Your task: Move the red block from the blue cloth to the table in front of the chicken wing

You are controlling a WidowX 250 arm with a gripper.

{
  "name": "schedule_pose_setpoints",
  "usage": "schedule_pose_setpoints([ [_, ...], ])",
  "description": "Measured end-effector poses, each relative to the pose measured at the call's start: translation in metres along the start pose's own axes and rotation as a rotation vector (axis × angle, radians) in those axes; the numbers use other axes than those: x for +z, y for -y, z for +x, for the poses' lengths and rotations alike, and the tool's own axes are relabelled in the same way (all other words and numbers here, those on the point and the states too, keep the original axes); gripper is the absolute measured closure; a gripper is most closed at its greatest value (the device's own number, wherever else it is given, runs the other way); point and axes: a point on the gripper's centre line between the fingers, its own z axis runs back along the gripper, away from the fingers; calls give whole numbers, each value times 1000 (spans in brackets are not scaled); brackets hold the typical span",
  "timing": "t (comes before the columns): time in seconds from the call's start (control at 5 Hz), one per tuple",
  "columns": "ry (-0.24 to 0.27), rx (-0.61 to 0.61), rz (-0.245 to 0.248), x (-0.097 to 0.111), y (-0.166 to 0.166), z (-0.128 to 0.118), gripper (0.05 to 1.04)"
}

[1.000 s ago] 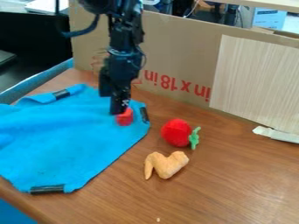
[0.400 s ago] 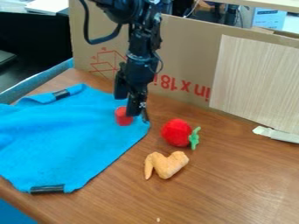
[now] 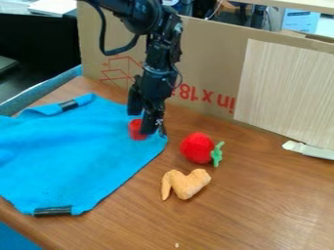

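The black gripper [image 3: 142,123] hangs down over the right part of a blue cloth [image 3: 72,151], its fingers apart. A small red cylinder-like object [image 3: 136,130] sits on the cloth right at the fingertips; one finger is at its right side and partly covers it, the other ends just above and behind it. Whether they touch it cannot be told. To the right, on bare wood, lies a red plush strawberry-like toy [image 3: 196,148] with a green top. In front of that is a tan toy chicken wing [image 3: 185,184].
A cardboard wall [image 3: 202,63] with a pale wood-grain panel [image 3: 287,90] stands along the back of the wooden table [image 3: 261,205]. Black clips [image 3: 52,211] grip the cloth's edges. A whitish strip [image 3: 309,150] lies at the right by the panel.
From over the red object, the gripper has moved right and then slightly down beside it. The red object sits about where it was, as do the cloth and the toys.
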Motion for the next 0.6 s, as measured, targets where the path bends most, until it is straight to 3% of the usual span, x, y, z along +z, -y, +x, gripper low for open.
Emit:
schedule_pose_setpoints([
  [0.2,-21,-6,5,-9,0,0,147],
  [0.4,-37,-7,6,-13,1,-1,397],
  [0.6,-35,0,11,-12,1,0,466],
])
